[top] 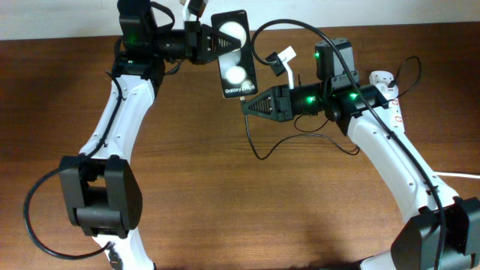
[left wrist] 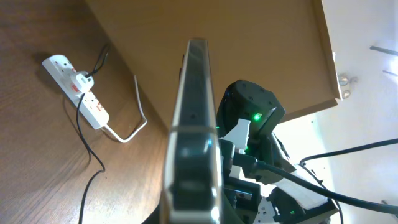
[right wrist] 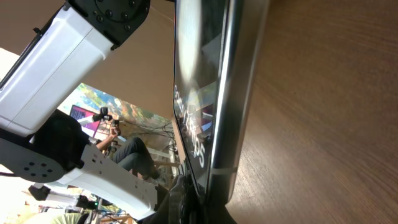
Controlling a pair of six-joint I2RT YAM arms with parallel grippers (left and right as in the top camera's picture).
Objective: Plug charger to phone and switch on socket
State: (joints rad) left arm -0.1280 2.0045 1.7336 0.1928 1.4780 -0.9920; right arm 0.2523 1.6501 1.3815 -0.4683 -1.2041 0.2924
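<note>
The phone (top: 234, 56) is held above the table, glossy face up, with white lettering at its near end. My left gripper (top: 204, 41) is shut on its far end; the left wrist view shows the phone (left wrist: 194, 93) edge-on. My right gripper (top: 250, 105) is shut at the phone's near end. The thin black charger cable (top: 259, 154) leaves it there. The connector tip is hidden. The right wrist view shows the phone's lower edge (right wrist: 205, 93) right at my fingers (right wrist: 214, 208). The cable runs on to the white socket (top: 395, 112), which also shows in the left wrist view (left wrist: 78, 90).
The socket's thick white cord (left wrist: 134, 124) bends away over the brown wooden table (top: 225, 210). The charger cable (left wrist: 87, 143) loops loosely on the wood between the arms. The right arm covers part of the socket in the overhead view.
</note>
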